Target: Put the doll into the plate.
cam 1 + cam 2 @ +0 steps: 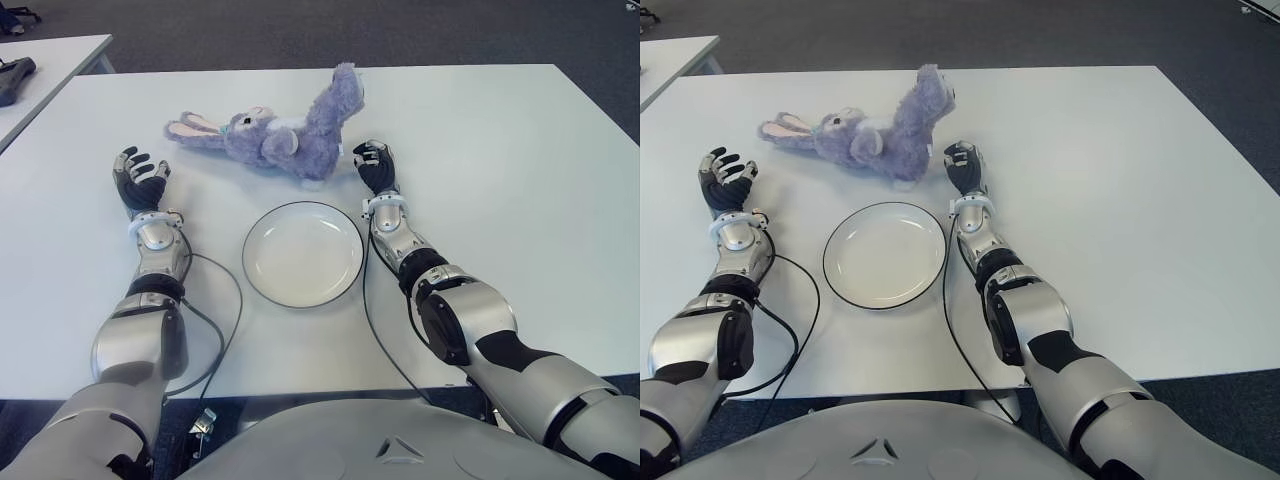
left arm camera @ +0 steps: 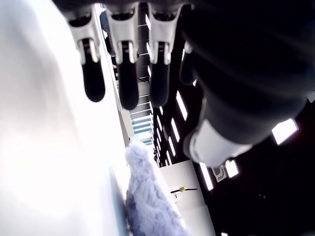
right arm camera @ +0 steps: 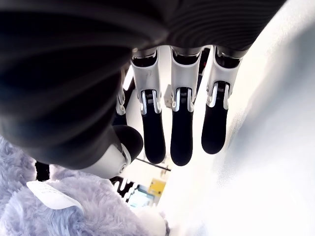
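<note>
Purple plush makes up the doll (image 1: 275,135), a long-eared rabbit lying on its side on the white table (image 1: 500,180), at the far side of the white plate (image 1: 303,253) and just apart from its rim. From the left eye, the plate sits near the robot between its two forearms, with nothing in it. The right hand (image 1: 376,166) shows just right of the doll's lower body, close beside it; the left hand (image 1: 139,180) shows well left of the plate, near the doll's ears but apart from them.

The right eye gives the same layout, with the doll (image 1: 865,133) outside the plate (image 1: 885,254).

At the left wrist, straight fingers (image 2: 92,73) extend over the tabletop, holding nothing, the doll's fur farther off.

At the right wrist, extended fingers (image 3: 181,132) likewise grasp nothing, with fur and a white tag (image 3: 51,195) close beside the thumb.
</note>
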### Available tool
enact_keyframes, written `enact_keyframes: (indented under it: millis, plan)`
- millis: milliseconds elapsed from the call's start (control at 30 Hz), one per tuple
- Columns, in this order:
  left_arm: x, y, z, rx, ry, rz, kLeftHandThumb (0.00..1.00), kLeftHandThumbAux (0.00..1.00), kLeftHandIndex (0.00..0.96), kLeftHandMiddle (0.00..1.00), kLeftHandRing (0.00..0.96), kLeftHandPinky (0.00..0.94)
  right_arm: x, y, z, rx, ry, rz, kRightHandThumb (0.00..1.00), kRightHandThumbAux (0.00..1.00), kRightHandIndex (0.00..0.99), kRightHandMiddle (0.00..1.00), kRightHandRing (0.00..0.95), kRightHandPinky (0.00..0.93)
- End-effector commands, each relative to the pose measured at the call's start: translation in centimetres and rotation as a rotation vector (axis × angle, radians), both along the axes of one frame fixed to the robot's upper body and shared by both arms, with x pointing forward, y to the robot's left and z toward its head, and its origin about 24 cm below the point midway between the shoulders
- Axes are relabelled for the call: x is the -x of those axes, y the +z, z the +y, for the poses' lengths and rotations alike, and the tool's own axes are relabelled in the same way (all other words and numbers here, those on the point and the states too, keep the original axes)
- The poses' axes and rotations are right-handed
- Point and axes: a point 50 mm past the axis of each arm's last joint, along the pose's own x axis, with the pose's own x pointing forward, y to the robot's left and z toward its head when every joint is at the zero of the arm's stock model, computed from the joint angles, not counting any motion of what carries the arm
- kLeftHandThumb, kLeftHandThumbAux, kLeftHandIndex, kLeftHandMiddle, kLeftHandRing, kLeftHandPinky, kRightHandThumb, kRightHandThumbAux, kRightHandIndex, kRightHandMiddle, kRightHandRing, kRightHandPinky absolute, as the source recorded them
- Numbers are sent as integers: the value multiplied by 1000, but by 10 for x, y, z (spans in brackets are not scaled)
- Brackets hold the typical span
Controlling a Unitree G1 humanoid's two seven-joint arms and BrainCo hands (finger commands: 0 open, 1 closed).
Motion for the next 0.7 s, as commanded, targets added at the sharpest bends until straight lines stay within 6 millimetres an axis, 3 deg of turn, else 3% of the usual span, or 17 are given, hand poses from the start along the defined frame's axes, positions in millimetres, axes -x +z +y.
enact_keyframes:
  millis: [33,300,700]
  plan:
    - [98,-116,-30,262,23,476,296,808,191,287,305,313,62,-80,30,-41,26,402,692,740,414,354,352,375]
    - [96,-113,-18,411,53,403,232,766,127,207,241,268,60,-79,30,-74,8,425,695,740,412,343,336,347]
    - [83,-96,0,363,49,344,256,742,104,171,207,262,56,-78,31,-109,11,456,696,740,410,321,309,308]
